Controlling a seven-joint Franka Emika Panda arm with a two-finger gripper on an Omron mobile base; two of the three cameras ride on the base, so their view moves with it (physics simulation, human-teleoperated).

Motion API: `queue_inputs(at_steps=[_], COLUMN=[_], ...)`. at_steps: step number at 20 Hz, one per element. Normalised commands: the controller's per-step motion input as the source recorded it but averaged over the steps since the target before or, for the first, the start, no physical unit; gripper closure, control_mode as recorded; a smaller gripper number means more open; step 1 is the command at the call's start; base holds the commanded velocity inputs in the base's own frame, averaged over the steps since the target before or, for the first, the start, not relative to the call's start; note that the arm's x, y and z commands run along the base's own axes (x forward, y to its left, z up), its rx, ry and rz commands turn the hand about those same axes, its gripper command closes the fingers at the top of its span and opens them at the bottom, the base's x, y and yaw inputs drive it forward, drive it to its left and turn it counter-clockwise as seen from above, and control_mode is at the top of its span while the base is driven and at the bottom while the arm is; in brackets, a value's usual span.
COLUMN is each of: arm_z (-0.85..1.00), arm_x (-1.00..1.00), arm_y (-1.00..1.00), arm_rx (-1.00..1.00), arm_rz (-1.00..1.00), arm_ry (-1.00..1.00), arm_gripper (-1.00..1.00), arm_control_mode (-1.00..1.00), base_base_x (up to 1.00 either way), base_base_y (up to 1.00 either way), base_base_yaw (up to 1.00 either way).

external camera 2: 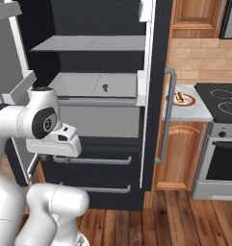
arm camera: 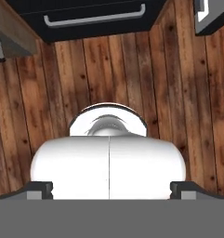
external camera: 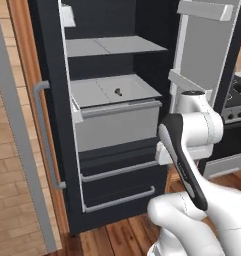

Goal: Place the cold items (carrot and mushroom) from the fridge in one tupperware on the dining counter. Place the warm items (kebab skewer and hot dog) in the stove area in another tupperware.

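We were in a home kitchen. The fridge (external camera: 117, 125) stood open before us, black-fronted, with pale grey shelves (external camera: 114, 46) inside and drawers with grey bar handles (external camera: 119, 198) below them. Right of the fridge ran a wooden cabinet (external camera 2: 177, 156) under a marbled counter (external camera 2: 197, 111), and on that counter sat a plate (external camera 2: 180, 99) of food. Further right of the fridge stood a stove (external camera 2: 221, 144) with a dark cooktop and an oven door beneath. Wooden wall cabinets (external camera 2: 194, 17) hung above the counter, and plank flooring (arm camera: 108, 69) lay under the fridge.
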Motion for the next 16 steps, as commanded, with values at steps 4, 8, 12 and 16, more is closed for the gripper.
queue_inputs(at_steps=[4, 8, 12, 16], arm_z=[0.00, 0.00, 0.00, 0.00], arm_x=[0.00, 0.00, 0.00, 0.00], arm_y=[0.00, 0.00, 0.00, 0.00], arm_rx=[0.00, 0.00, 0.00, 0.00], arm_rz=[0.00, 0.00, 0.00, 0.00], arm_ry=[0.00, 0.00, 0.00, 0.00], arm_gripper=[-1.00, -1.00, -1.00, -1.00], arm_control_mode=[1.00, 1.00, 1.00, 1.00], base_base_x=[0.45, 0.79, 0.80, 0.49], base_base_y=[0.03, 0.00, -0.26, -0.58], base_base_yaw=[0.00, 0.09, 0.15, 0.15])
